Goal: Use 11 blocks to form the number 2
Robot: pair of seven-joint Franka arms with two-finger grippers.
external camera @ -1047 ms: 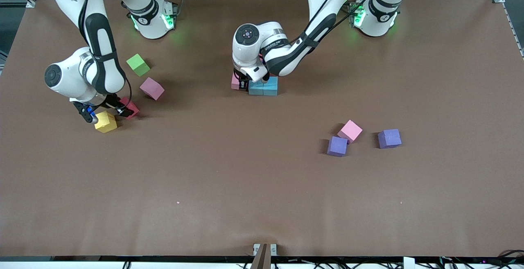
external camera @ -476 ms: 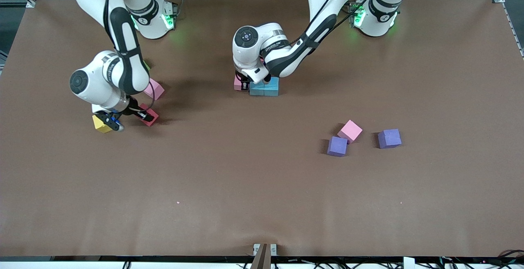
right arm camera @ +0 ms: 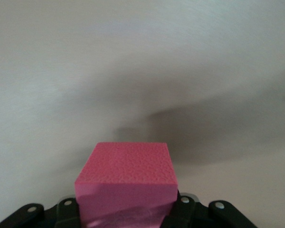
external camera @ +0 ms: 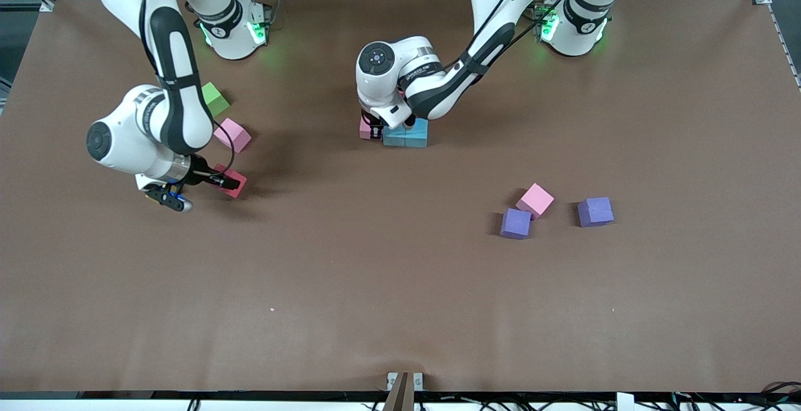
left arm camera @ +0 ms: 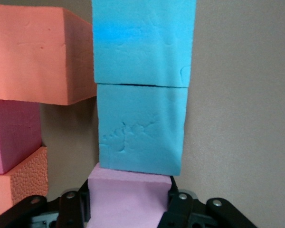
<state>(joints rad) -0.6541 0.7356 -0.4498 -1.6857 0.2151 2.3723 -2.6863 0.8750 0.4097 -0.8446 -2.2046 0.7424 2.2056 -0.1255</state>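
Our left gripper (left arm camera: 128, 209) clamps a pale pink cube (left arm camera: 129, 199) against the two blue cubes (left arm camera: 142, 90) mid-table; our right gripper (right arm camera: 128, 209) grips a red cube (right arm camera: 126, 183) over the table (external camera: 400, 298), near the pink cube (external camera: 232, 134).

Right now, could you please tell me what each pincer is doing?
Left pincer: shut on a light purple cube beside the blue cubes.
Right pincer: shut on a red cube.

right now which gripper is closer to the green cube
The right. The right gripper, shut on a red block, is a short way from the green cube. The left gripper holds a pink block at the blue blocks, mid-table.
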